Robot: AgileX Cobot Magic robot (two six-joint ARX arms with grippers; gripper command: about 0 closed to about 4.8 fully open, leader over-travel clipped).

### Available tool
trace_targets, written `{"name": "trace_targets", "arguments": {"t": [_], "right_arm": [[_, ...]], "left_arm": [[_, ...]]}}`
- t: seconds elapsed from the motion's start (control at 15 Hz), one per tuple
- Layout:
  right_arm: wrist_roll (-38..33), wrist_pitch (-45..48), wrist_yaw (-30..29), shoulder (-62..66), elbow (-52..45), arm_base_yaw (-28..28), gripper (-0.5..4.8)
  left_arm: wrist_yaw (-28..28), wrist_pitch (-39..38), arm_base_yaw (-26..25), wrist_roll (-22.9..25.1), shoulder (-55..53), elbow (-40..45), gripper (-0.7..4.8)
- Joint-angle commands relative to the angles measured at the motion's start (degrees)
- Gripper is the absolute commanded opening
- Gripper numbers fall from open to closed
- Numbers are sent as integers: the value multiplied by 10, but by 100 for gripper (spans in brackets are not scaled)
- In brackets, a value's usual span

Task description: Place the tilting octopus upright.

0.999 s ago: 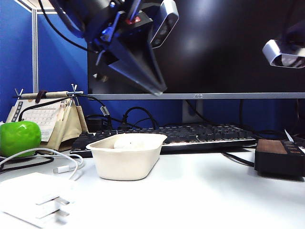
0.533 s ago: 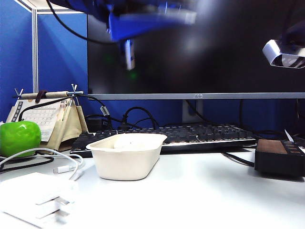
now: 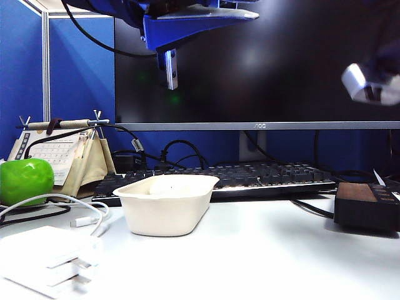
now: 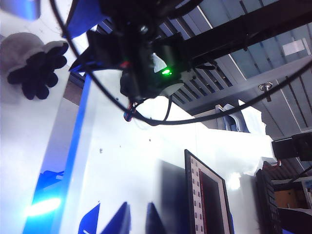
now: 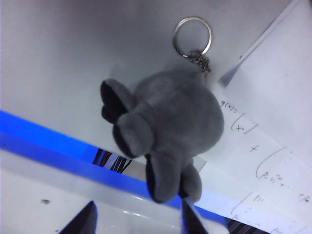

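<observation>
While the octopus [image 5: 168,126] lies tilted on the worktop [image 5: 58,58], the right tool [image 5: 139,219] hangs above it, prongs apart; the left tool's [image 3: 187,25] state is unclear.

Grey octopus [image 5: 170,129] with dark tentacle undersides, silver keyring [image 5: 192,36], cream tray [image 3: 165,212], green apple [image 3: 25,179], blue partition [image 3: 75,69]

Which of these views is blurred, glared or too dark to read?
Exterior view: sharp on the desk, but the right wrist camera at the upper right is motion-smeared, and the monitor is a dark mass. Left wrist view: blown-out white surfaces, cables in silhouette, left gripper fingertips blurred at the bottom edge. Right wrist view: octopus clear with mild softness; right gripper fingertips dark at the frame edge.
</observation>
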State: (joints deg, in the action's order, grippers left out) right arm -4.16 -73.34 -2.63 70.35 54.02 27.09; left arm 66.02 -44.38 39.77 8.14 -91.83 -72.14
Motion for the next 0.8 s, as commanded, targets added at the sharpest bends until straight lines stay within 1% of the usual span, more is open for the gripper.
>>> {"name": "trace_targets", "arguments": {"t": [0.07,0.33,0.47,0.67,0.73,0.8], "right_arm": [[17,50,2,1,-25,0,220],[17,81,1,4,-28,0,218],[17,76,1,14,-28,0,172],[17,75,2,31,-32,0,159],[17,71,2,38,-32,0,68],[21,72,2,42,-32,0,15]], "left_arm": [[7,3,0,4,2,-2,57],[7,3,0,4,2,-2,57],[7,3,0,4,2,-2,57],[7,2,0,4,2,-2,57],[7,2,0,4,2,-2,57],[7,2,0,4,2,-2,57]]}}
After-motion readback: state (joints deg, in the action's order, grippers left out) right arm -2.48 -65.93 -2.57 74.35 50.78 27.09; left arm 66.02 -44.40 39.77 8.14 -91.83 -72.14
